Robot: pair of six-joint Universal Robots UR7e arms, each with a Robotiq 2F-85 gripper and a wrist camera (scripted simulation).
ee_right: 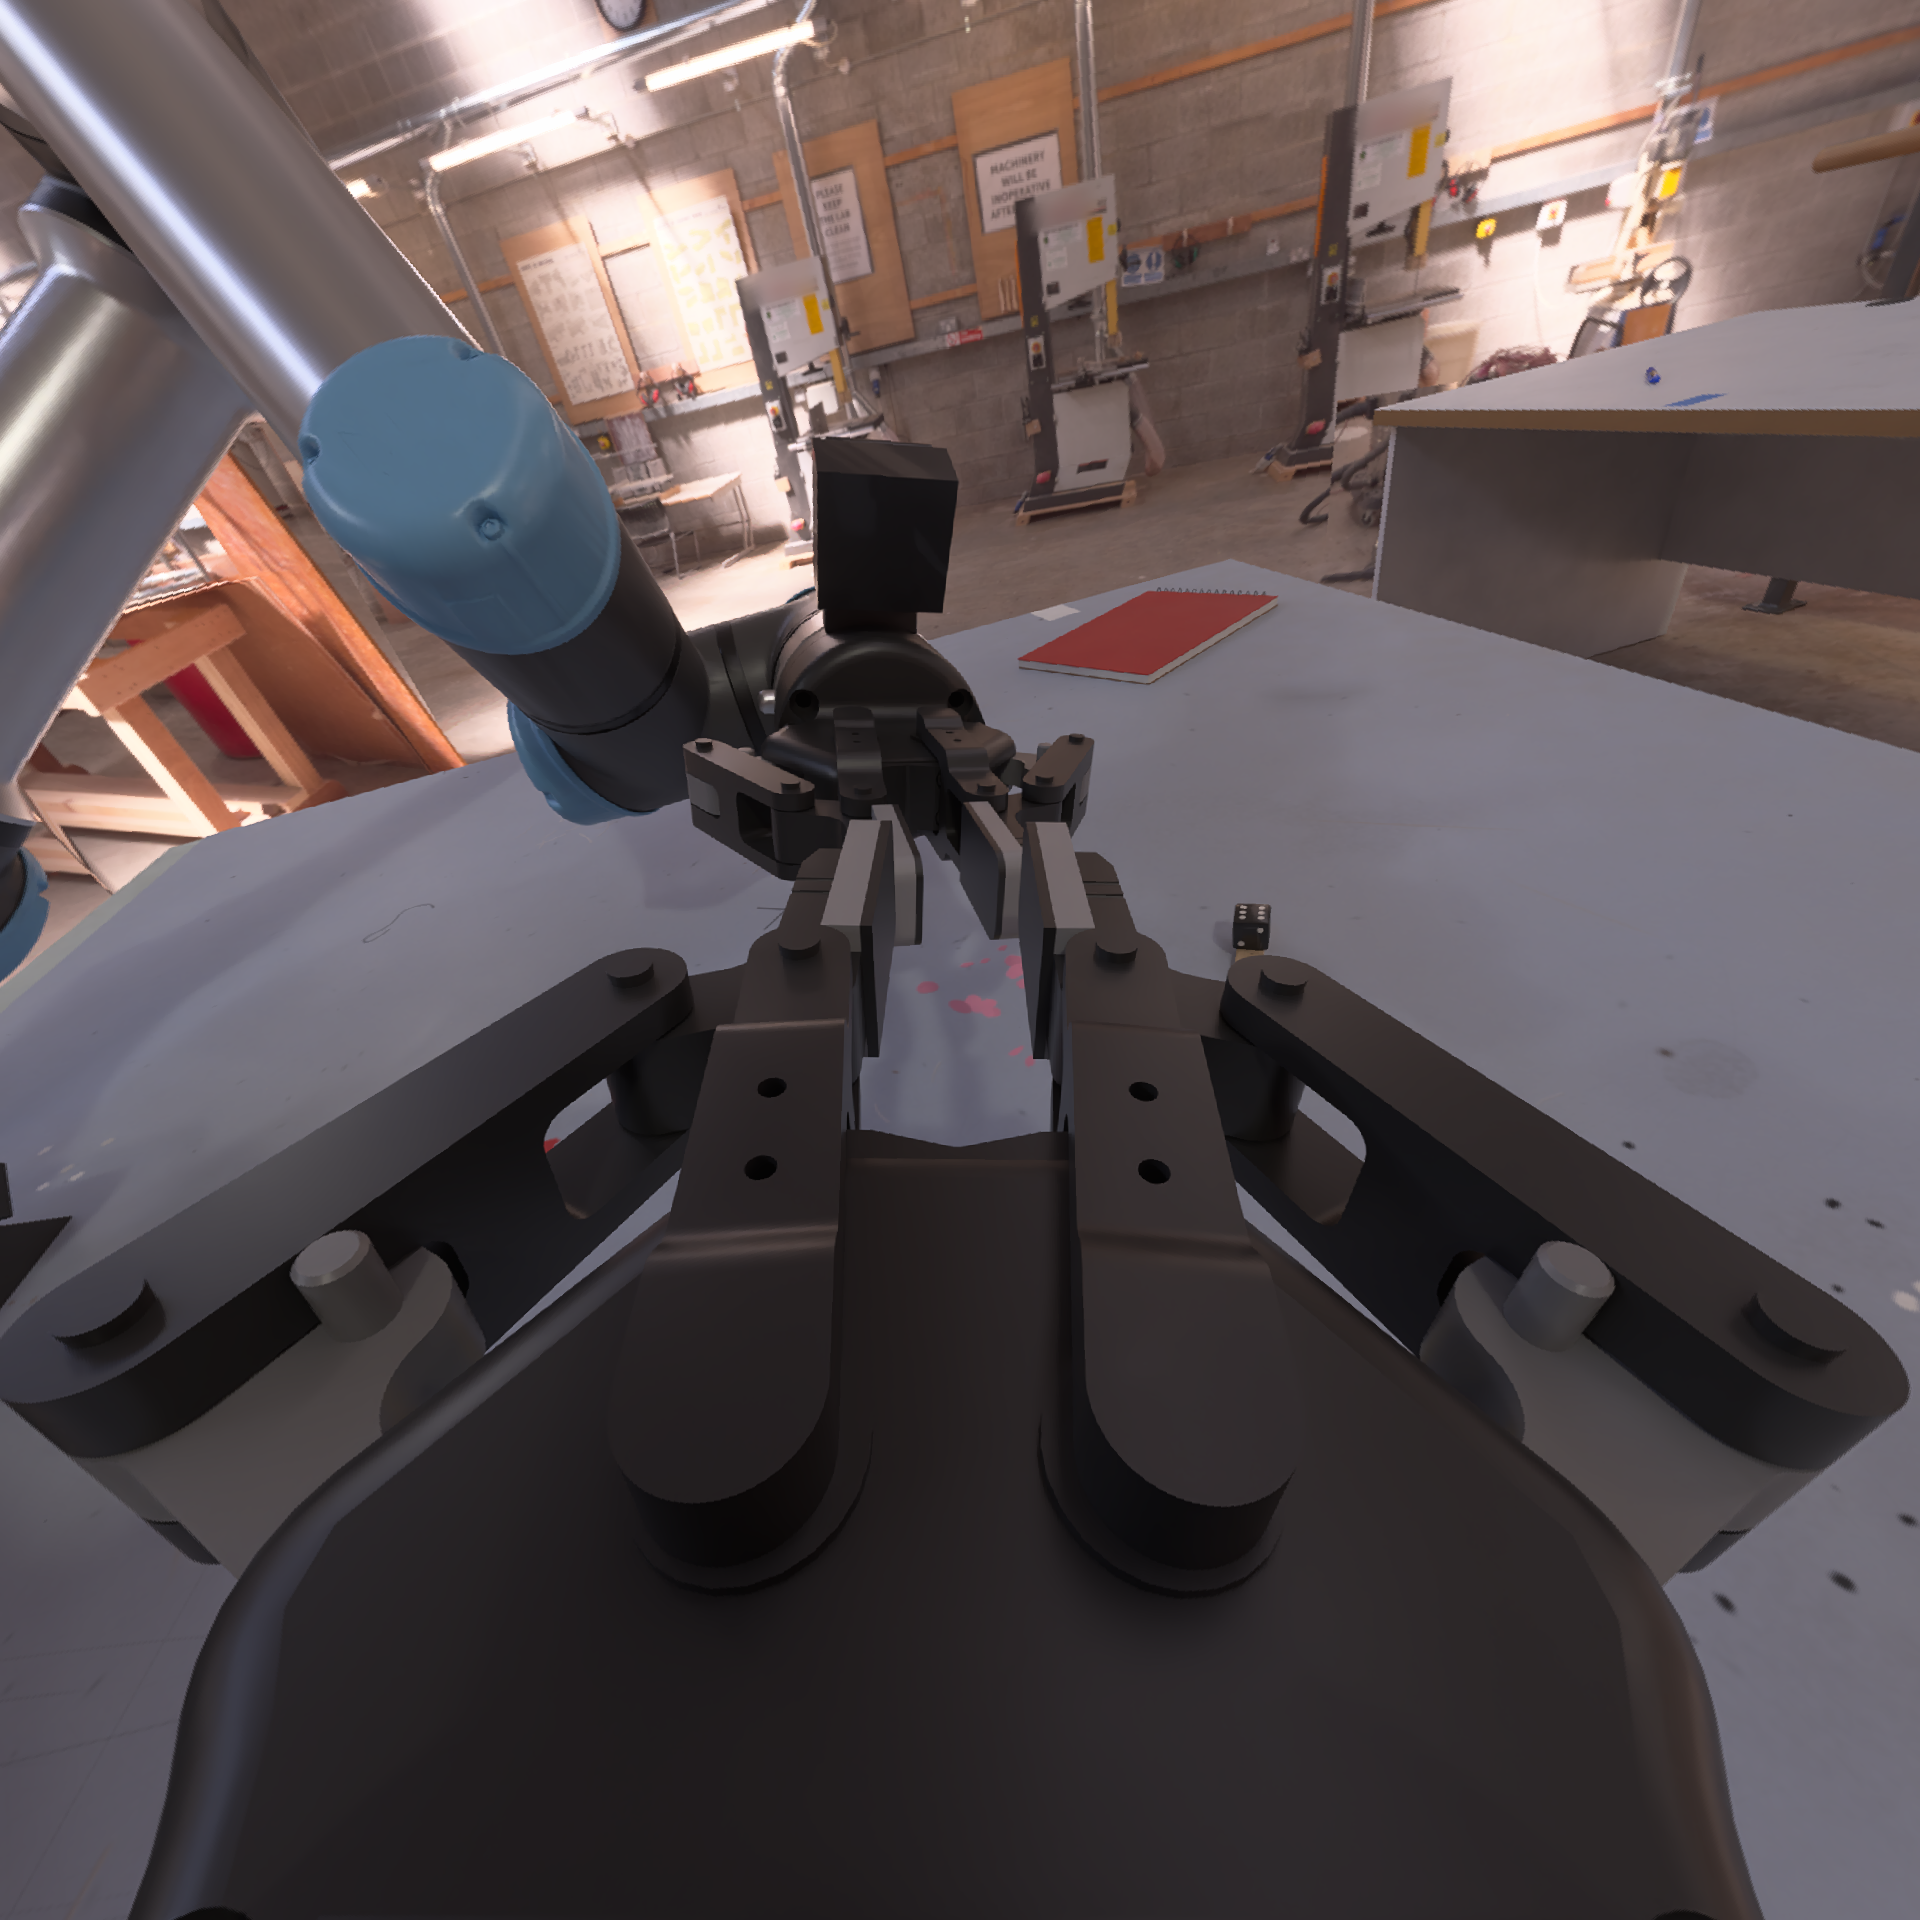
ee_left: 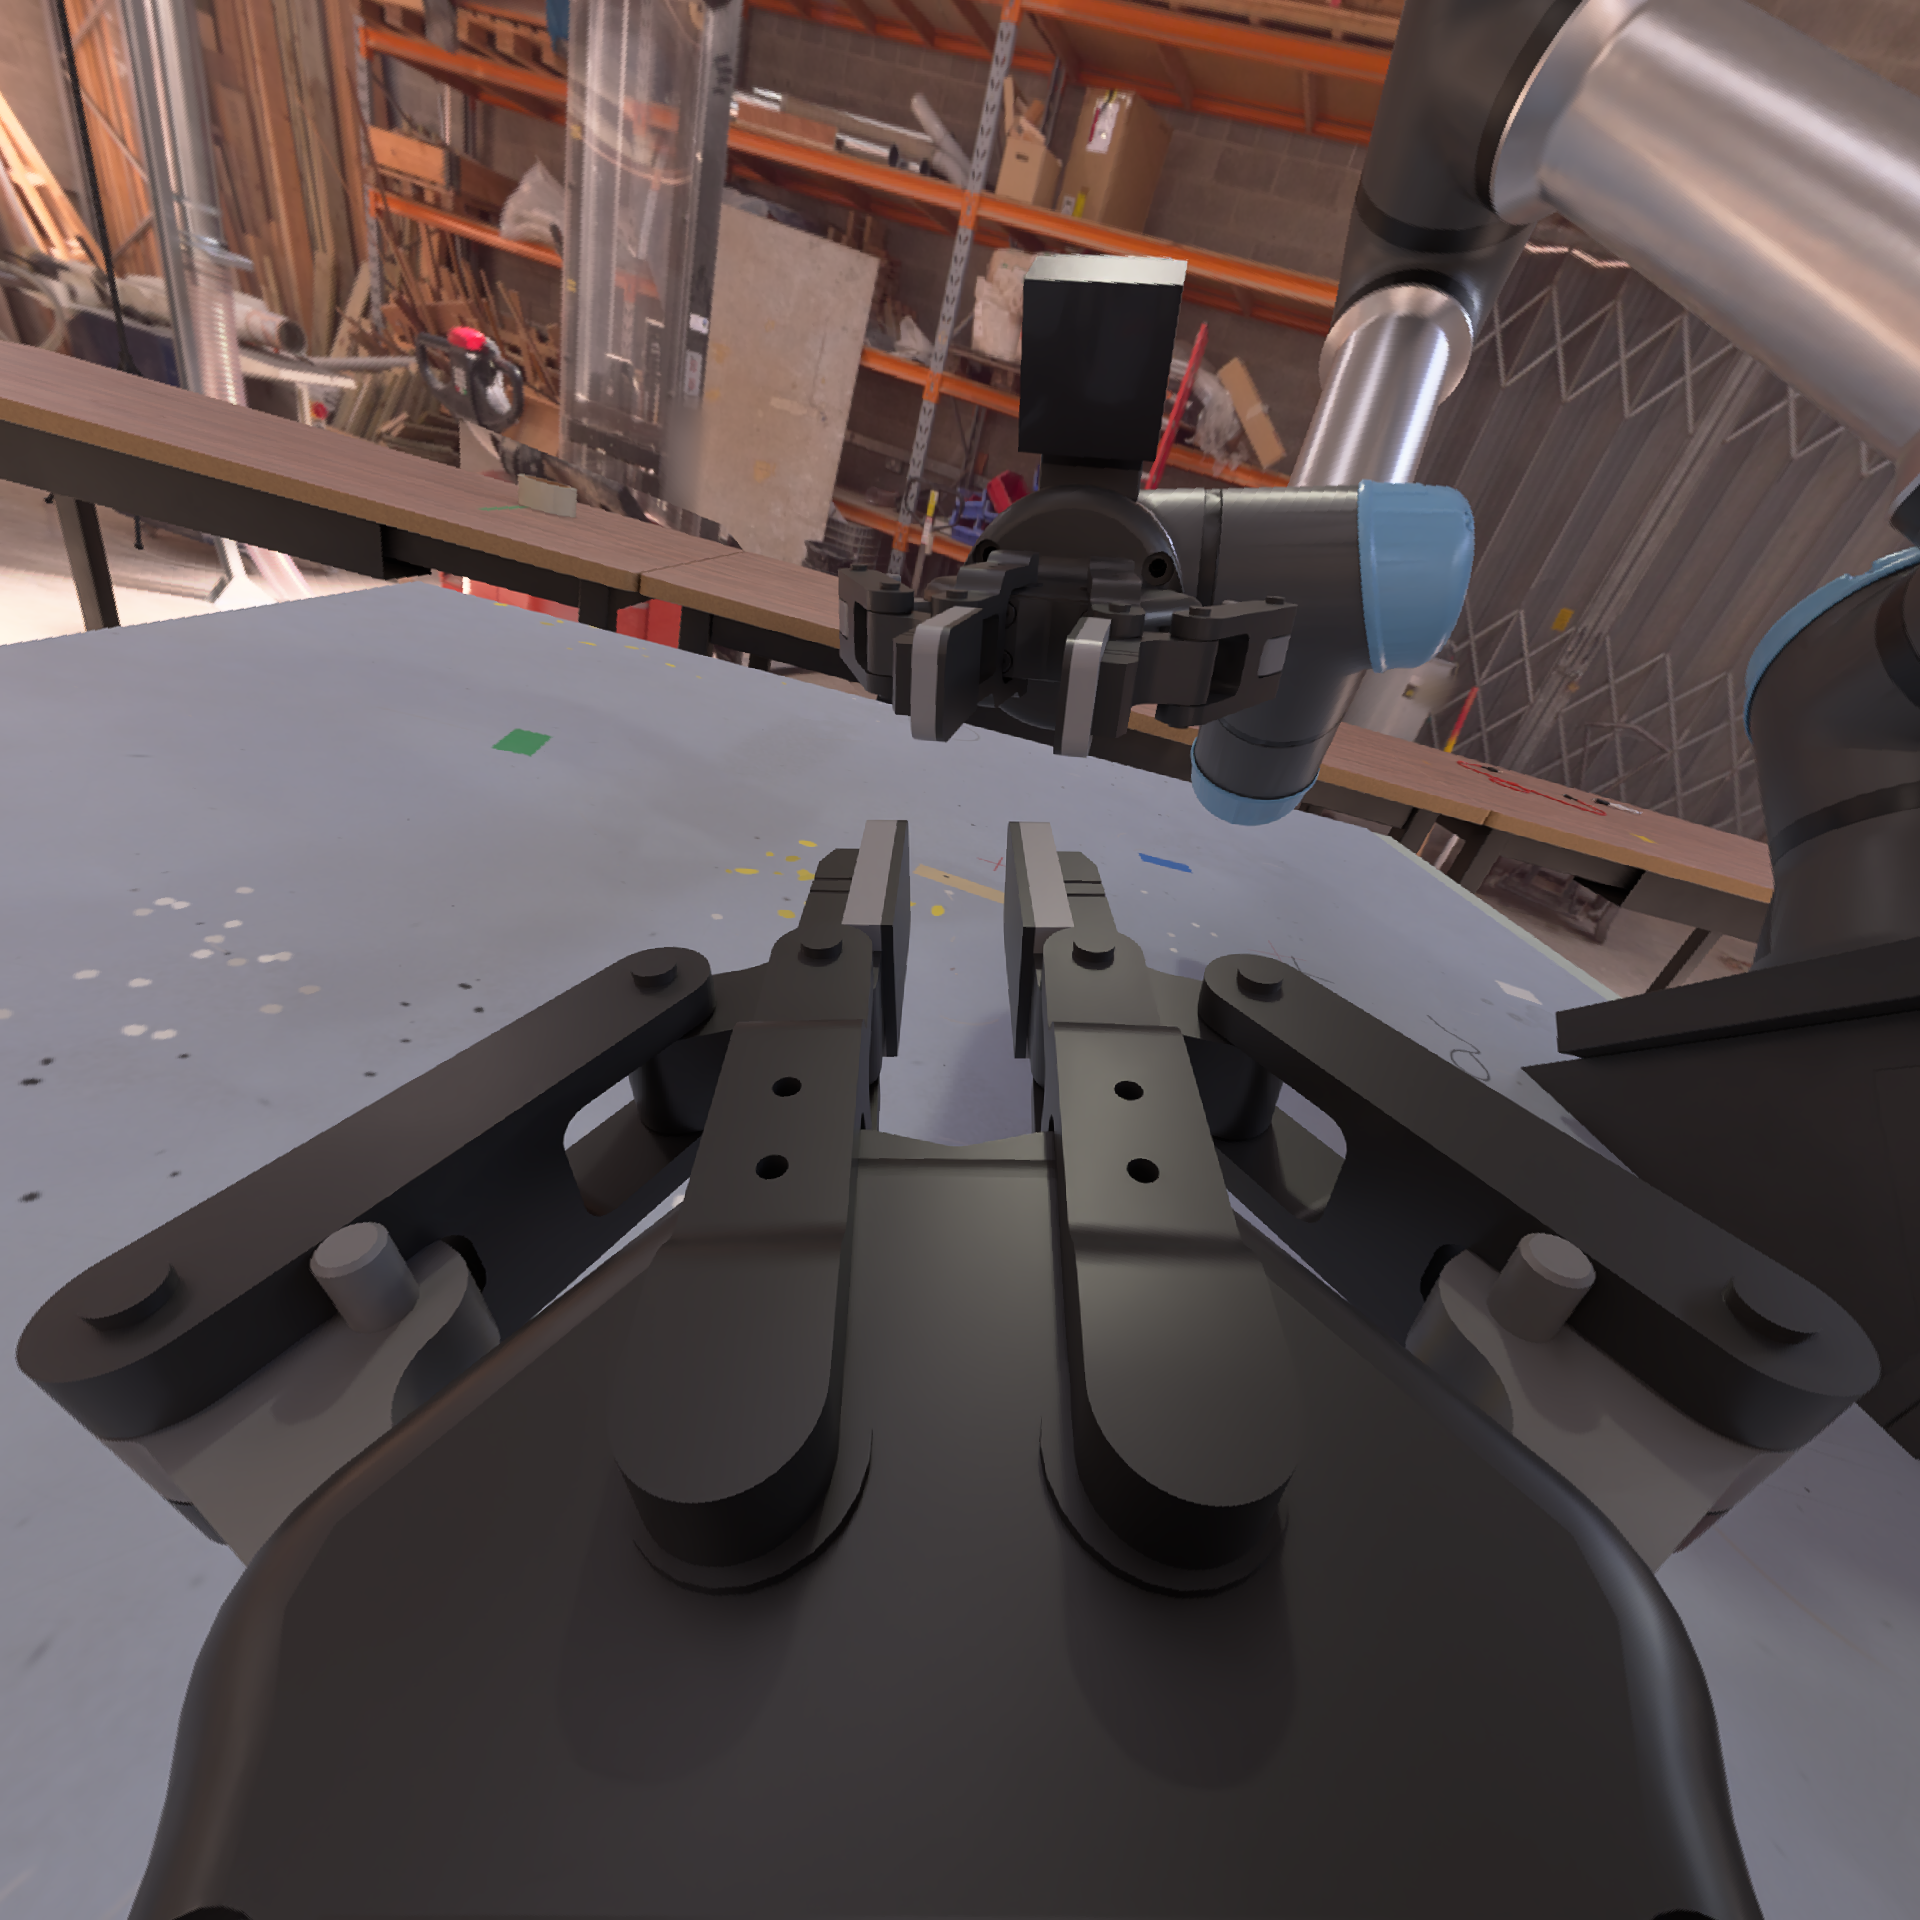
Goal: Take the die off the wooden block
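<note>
A small black die [ee_right: 1251, 925] with white pips shows only in the right wrist view, just right of my right gripper's fingers and above its right linkage. A thin tan sliver beside its base may be the wooden block; the linkage hides the rest. My right gripper [ee_right: 958, 894] is open and empty above the grey table [ee_right: 1507, 883], with the die outside its jaws. My left gripper [ee_left: 958, 878] is open and empty, facing the right gripper [ee_left: 1003, 675] across a short gap. The left gripper also shows in the right wrist view [ee_right: 951, 862]. The die is not in the left wrist view.
A red notebook [ee_right: 1148, 634] lies at the table's far edge beyond the die. Small green [ee_left: 522, 741] and blue [ee_left: 1166, 860] marks and paint specks dot the tabletop. A dark robot base [ee_left: 1766, 1091] stands at the right in the left wrist view.
</note>
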